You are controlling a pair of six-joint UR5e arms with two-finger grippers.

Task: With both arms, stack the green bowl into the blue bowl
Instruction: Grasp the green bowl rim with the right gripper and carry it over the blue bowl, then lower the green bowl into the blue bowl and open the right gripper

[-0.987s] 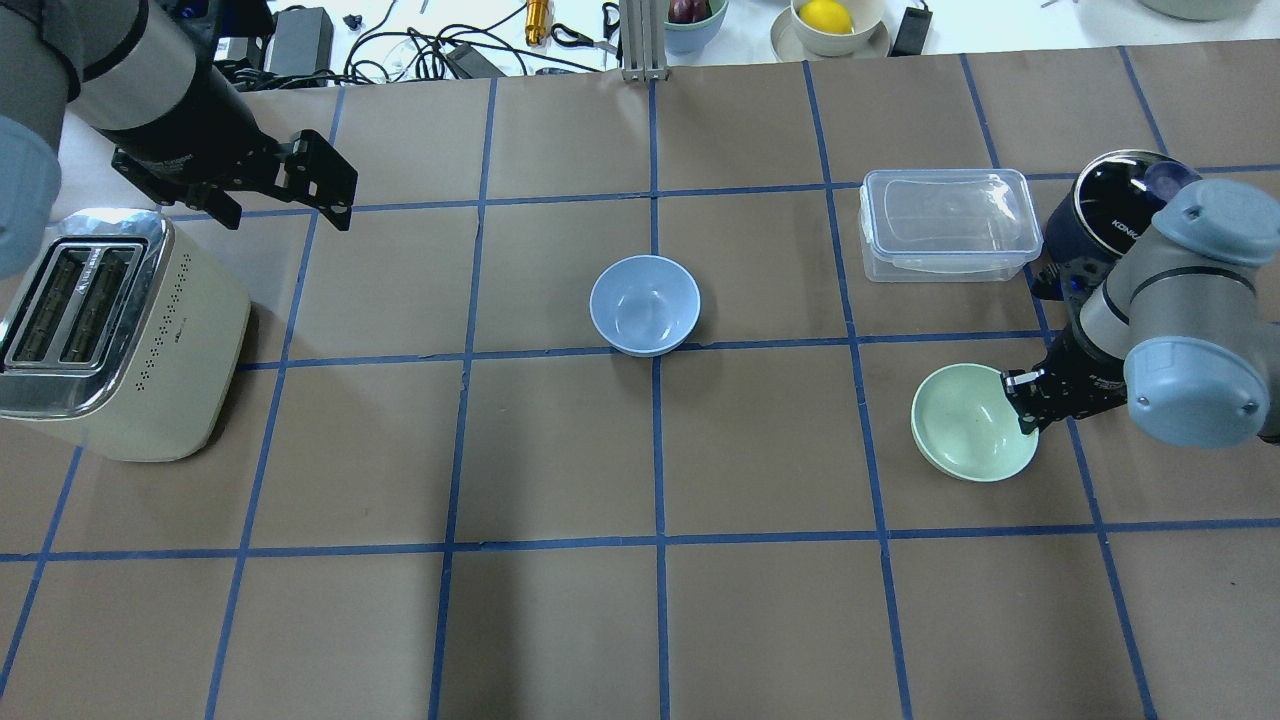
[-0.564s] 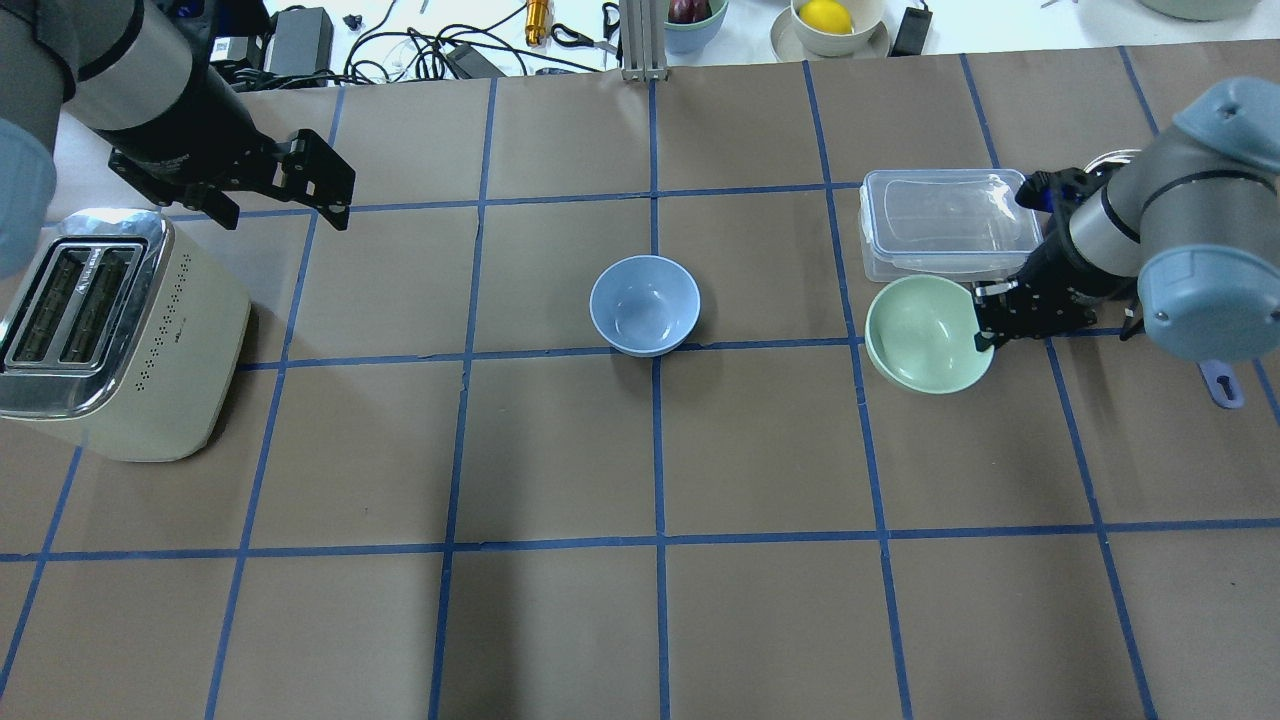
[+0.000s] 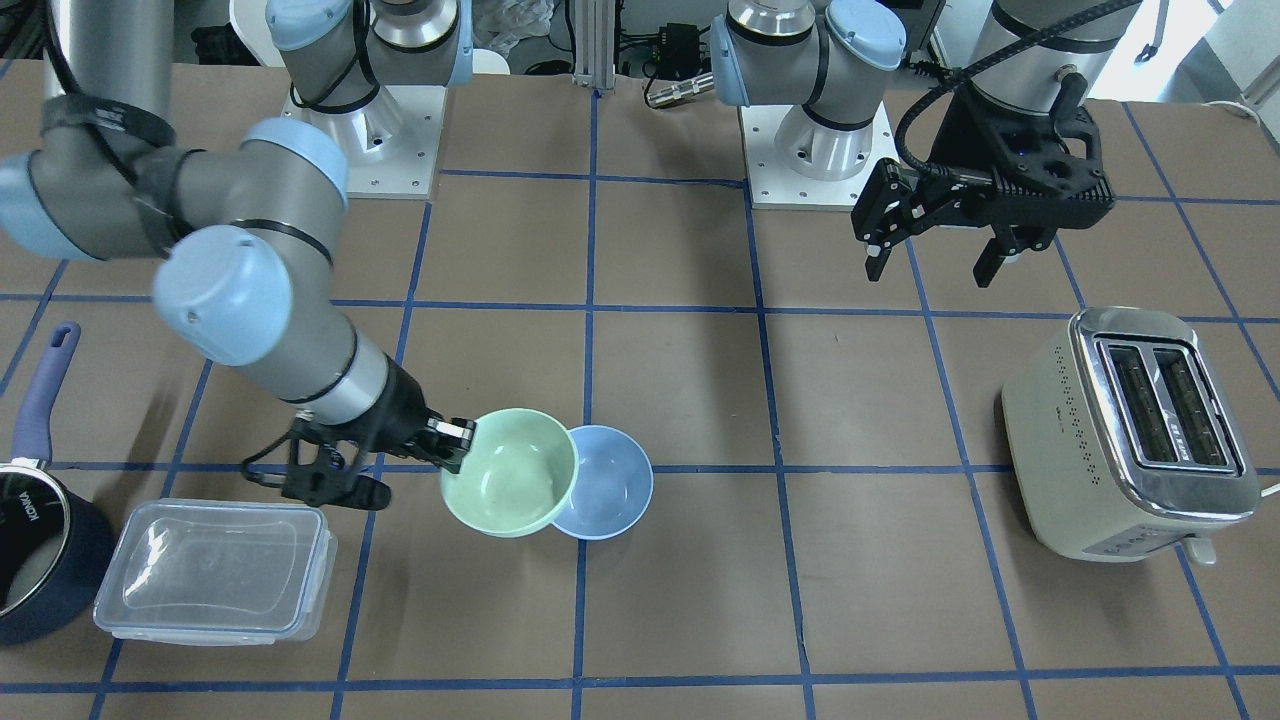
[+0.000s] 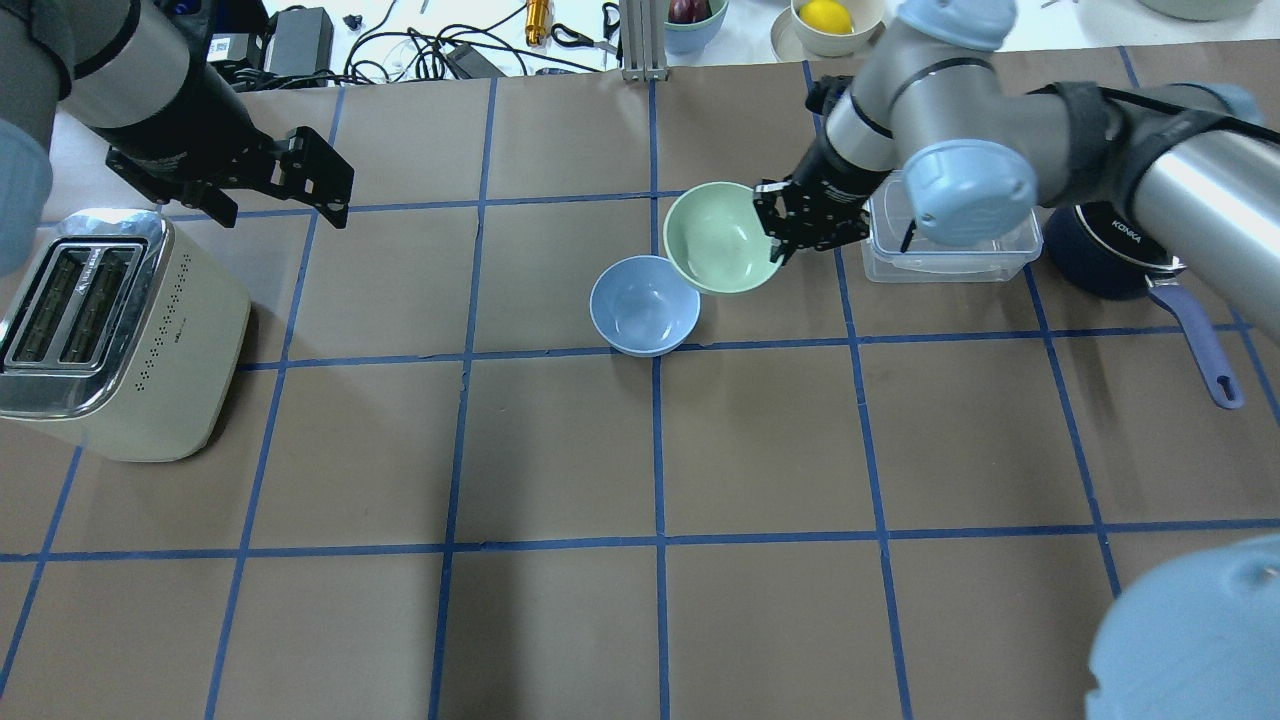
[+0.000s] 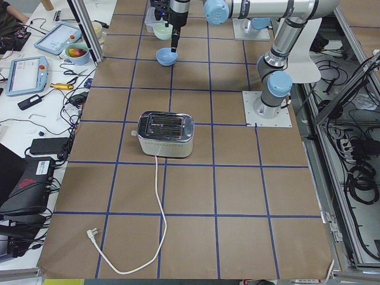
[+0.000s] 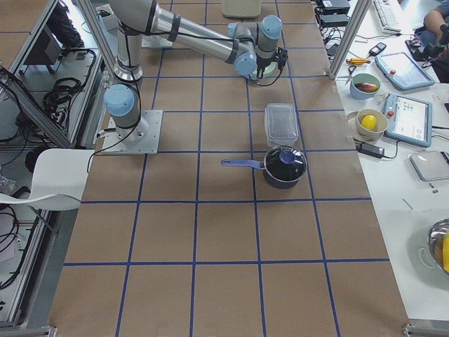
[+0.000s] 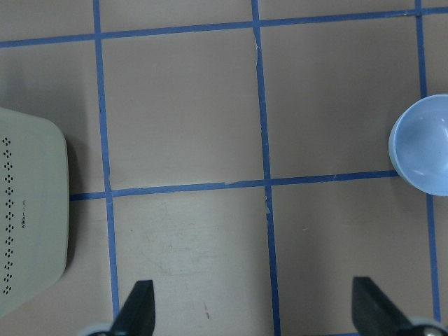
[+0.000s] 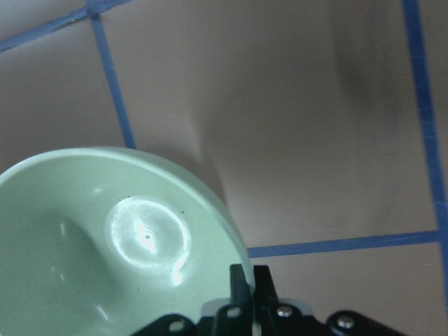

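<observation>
The blue bowl [image 4: 643, 305] stands upright on the table near the middle; it also shows in the front view [image 3: 612, 485] and at the right edge of the left wrist view [image 7: 423, 154]. My right gripper [image 4: 775, 228] is shut on the rim of the green bowl [image 4: 718, 240] and holds it in the air, just beyond and to the right of the blue bowl. In the front view the green bowl [image 3: 508, 472] overlaps the blue bowl's rim. The right wrist view shows the green bowl [image 8: 105, 238] pinched at its rim. My left gripper [image 4: 335, 185] is open and empty, high at the far left.
A cream toaster [image 4: 110, 330] stands at the left edge, below my left arm. A clear plastic container [image 4: 960, 262] and a dark pot [image 4: 1095, 265] with a blue handle [image 4: 1197, 345] stand at the right, partly under my right arm.
My right gripper has carried the green bowl from the right front of the table leftward and farther away, up to the blue bowl. The left arm has hardly moved.
</observation>
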